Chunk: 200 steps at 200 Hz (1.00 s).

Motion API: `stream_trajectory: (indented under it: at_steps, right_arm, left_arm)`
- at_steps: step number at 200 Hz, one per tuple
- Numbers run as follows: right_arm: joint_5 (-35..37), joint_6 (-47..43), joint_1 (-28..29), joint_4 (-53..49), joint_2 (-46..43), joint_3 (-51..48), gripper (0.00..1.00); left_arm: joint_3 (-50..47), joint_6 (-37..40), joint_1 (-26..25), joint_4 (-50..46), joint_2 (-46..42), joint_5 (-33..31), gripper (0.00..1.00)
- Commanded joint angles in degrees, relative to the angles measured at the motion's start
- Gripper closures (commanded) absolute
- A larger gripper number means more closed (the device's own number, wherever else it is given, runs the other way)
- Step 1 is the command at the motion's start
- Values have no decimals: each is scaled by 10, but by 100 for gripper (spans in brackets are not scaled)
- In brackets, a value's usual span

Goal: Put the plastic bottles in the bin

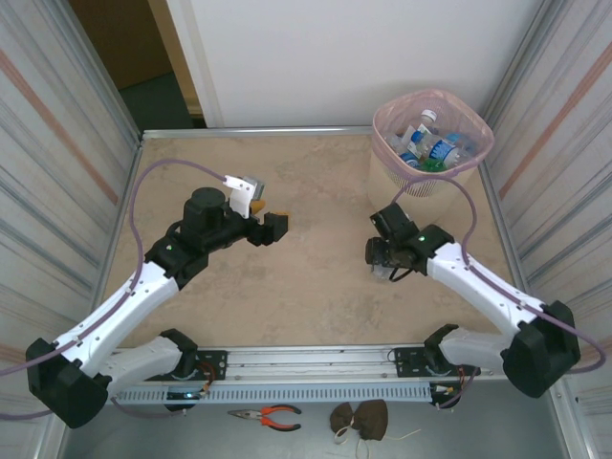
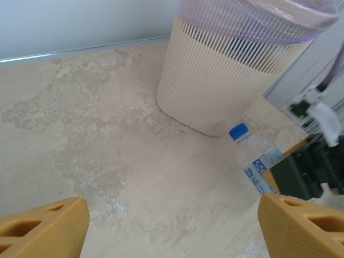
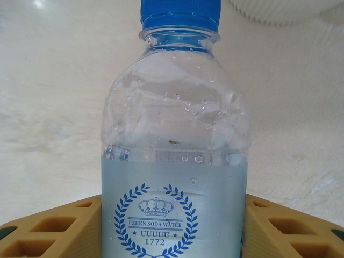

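The right gripper [image 3: 173,228] pinches the clear bottle [image 3: 174,134] at label height, on its side at 7 o'clock from the bin [image 2: 215,86] — its smooth wall may slip on lifting. The left gripper [image 2: 172,228] stands spread, empty.

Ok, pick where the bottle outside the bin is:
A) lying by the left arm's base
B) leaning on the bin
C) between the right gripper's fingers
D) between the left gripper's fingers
C: the bottle sits between the right gripper's yellow fingers, one against each side, while the left gripper is open with nothing in it.
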Motion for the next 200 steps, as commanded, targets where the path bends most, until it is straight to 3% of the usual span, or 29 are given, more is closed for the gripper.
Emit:
stream_trajectory:
  at_steps: [1, 55, 115, 156, 200]
  right_arm:
    - [-15, -13, -2, -47, -33, 51, 43]
    - [-105, -47, -55, -50, -29, 210, 44]
    - [-214, 4, -197, 77, 55, 354, 49]
    - [-210, 128, -286, 223, 135, 383, 50]
    - [-161, 193, -315, 234, 253, 472, 49]
  left_arm:
    - [-3, 2, 6, 11, -12, 1, 18]
    - [6, 6, 11, 12, -5, 7, 18]
    - [15, 10, 17, 2, -5, 12, 18]
    - [18, 9, 19, -5, -8, 11, 18]
    - [26, 12, 21, -18, -11, 6, 17]
